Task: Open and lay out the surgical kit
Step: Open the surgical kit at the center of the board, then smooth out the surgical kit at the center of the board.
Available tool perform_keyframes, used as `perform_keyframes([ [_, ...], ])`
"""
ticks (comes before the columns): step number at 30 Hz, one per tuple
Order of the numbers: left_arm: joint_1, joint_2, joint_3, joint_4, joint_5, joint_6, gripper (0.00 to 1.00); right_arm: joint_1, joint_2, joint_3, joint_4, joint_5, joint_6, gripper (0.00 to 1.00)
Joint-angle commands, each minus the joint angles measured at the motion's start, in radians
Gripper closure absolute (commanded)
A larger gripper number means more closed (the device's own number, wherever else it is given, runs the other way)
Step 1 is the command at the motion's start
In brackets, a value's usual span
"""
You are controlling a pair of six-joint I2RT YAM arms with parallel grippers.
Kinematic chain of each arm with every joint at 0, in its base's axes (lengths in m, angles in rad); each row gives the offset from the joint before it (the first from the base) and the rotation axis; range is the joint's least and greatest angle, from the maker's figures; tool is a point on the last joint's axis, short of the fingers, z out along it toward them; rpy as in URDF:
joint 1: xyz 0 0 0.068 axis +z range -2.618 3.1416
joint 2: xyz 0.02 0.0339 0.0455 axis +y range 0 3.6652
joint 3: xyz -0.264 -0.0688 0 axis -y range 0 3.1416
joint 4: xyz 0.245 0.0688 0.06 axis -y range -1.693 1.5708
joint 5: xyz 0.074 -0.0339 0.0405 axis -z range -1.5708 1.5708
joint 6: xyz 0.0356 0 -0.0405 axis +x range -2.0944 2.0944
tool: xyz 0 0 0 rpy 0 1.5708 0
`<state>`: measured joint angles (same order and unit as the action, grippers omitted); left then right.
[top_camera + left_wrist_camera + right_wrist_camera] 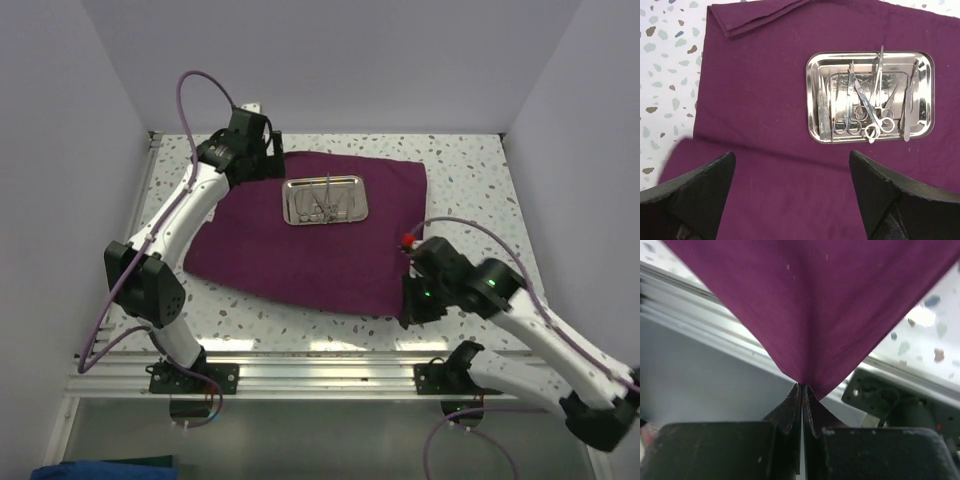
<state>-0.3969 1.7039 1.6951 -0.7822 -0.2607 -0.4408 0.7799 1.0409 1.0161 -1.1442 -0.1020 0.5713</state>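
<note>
Speckled bench (470, 170) between pale walls (60, 100). Purple cloth (300, 255) spread out, steel tray (290, 200) of instruments (865, 107) far-centre. Left claw (792, 160) spread wide, far-left of tray. Right claw (802, 387) clamped on cloth's near-right corner.

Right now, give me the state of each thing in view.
cloth wrap: spread open, one corner pinched
steel tray: on the cloth, uncovered
instruments: heaped in the tray, not laid out
left tool: open, empty, above the cloth
right tool: shut on the cloth's corner
</note>
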Motion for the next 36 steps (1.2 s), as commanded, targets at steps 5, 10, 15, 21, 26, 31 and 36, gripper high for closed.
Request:
perform_keyframes([
  [5,0.015,0.049,0.069,-0.011,0.018,-0.006,0.0,-0.007,-0.496,-0.166,-0.443,-0.14,0.208,0.02],
  [10,0.015,0.02,0.008,-0.012,0.037,-0.022,0.01,-0.007,-0.411,-0.143,-0.382,-0.038,0.236,0.02],
  [15,0.015,0.01,-0.049,0.006,0.003,0.011,0.0,-0.008,-0.176,0.015,-0.287,0.1,0.136,0.02],
  [21,0.059,0.146,-0.037,0.083,0.038,0.054,0.01,-0.01,0.022,0.191,-0.221,0.176,0.081,0.01],
  [26,0.119,0.336,0.148,0.104,0.129,0.054,0.05,-0.01,0.059,0.216,-0.18,0.197,0.12,0.02],
  [31,0.162,0.558,0.349,0.129,0.233,0.056,0.16,-0.008,0.111,0.239,-0.176,0.232,0.15,0.02],
  [36,0.191,0.7,0.445,0.238,0.357,0.045,0.16,-0.01,0.192,0.314,-0.206,0.268,0.127,0.01],
])
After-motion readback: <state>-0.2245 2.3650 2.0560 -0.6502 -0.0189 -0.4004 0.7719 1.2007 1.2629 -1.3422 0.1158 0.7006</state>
